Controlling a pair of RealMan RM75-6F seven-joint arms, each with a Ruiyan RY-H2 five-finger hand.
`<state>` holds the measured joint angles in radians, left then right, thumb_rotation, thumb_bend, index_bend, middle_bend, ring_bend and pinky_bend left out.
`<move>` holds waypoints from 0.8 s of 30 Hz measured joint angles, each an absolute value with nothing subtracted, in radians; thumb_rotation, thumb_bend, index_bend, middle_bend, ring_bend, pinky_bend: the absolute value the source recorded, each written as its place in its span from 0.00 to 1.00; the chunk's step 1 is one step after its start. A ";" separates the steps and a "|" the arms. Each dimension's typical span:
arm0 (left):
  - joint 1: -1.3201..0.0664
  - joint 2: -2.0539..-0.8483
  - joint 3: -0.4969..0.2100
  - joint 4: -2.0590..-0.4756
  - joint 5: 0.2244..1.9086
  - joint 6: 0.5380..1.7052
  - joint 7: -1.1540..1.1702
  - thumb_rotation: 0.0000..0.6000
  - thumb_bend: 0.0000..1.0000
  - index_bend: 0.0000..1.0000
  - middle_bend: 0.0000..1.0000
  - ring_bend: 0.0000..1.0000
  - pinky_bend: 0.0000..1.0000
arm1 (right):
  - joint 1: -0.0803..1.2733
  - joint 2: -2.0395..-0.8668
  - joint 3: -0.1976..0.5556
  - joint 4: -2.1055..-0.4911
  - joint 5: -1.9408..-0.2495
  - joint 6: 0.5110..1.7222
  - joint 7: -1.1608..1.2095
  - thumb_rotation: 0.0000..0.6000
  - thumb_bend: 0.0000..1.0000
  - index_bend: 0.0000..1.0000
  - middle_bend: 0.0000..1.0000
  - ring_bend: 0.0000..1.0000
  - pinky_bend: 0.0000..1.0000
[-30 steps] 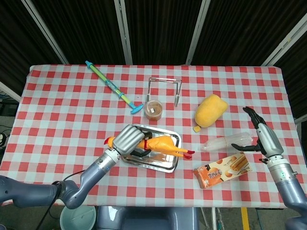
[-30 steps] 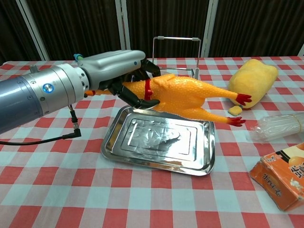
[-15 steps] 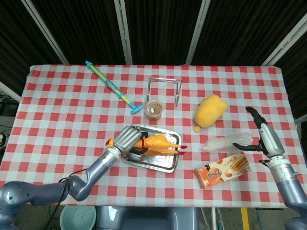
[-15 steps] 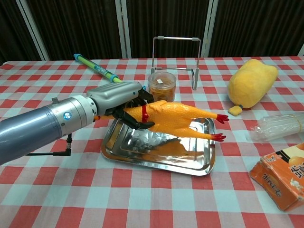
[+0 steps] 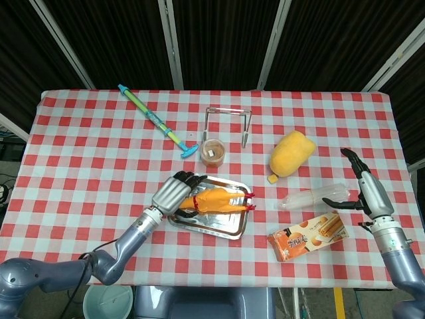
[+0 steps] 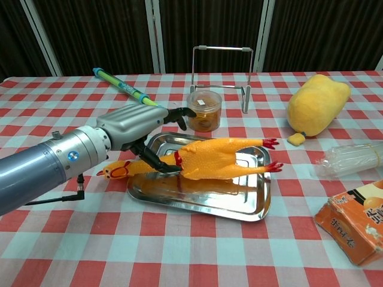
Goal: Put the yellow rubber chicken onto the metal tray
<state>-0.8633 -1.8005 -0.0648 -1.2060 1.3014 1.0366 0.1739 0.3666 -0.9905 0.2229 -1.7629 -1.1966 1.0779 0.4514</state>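
Observation:
The yellow rubber chicken [image 6: 212,158] [image 5: 218,199] lies on its side in the metal tray [image 6: 197,206] [image 5: 219,230]. Its head [image 6: 116,171] hangs over the tray's left rim and its red feet point right. My left hand [image 6: 140,124] [image 5: 174,193] hovers over the chicken's neck with fingers spread and lifted off the body; only the thumb lies close by the neck. At the table's right edge my right hand [image 5: 367,190] has its fingers stretched out and holds nothing, beside the clear bottle.
Behind the tray stand an orange jar [image 6: 203,110] and a metal rack [image 6: 221,72]. A yellow plush [image 6: 317,101], a clear plastic bottle [image 6: 353,158] and a snack box [image 6: 356,230] lie to the right. A blue-green toy tube [image 6: 122,86] is at the back left.
The left hand lowered the chicken from above the tray down into it, then spread its fingers away from the body. The right hand barely moved.

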 measured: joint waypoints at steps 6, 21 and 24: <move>-0.797 -1.723 -0.082 -1.297 1.322 1.179 0.189 1.00 0.13 0.15 0.18 0.12 0.13 | 0.346 -0.996 0.212 -1.739 -1.205 1.103 0.431 1.00 0.16 0.00 0.00 0.00 0.00; -0.451 -1.285 0.005 -1.688 1.318 1.489 0.255 1.00 0.11 0.16 0.17 0.10 0.11 | 0.258 -1.113 0.124 -1.548 -1.368 1.307 0.153 1.00 0.23 0.00 0.00 0.00 0.00; -0.389 -1.248 0.035 -1.706 1.335 1.539 0.240 1.00 0.11 0.16 0.17 0.10 0.11 | 0.227 -1.154 0.111 -1.512 -1.377 1.379 0.038 1.00 0.23 0.00 0.00 0.00 0.00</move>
<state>-0.3892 -1.2481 0.0353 -1.7056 1.3352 1.5386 0.2400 0.2267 -1.1535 0.1111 -1.5121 -1.3766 1.3785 0.0383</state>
